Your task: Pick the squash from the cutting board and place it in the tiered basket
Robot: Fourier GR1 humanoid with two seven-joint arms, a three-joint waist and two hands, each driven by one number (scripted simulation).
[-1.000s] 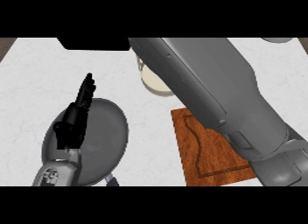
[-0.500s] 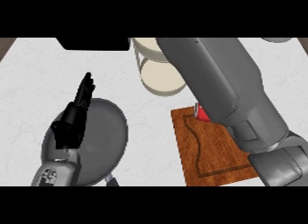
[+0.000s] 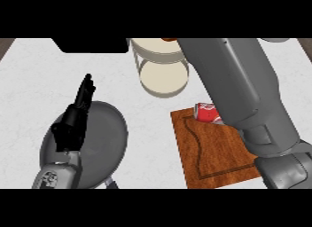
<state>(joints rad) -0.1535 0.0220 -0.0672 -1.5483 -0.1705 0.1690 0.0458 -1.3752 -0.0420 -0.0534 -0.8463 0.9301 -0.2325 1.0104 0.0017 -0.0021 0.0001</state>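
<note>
Squash and right hand behind forearm (image 3: 243, 97)

White counter (image 3: 28, 88), cutting board (image 3: 211, 155), grey pan (image 3: 103, 142), tiered basket (image 3: 162, 77)

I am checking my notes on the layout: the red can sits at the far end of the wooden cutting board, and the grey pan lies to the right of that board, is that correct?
Not quite. The head view shows the grey pan to the left of the wooden cutting board, under the left hand. The red can does sit at the board's far end.
</note>
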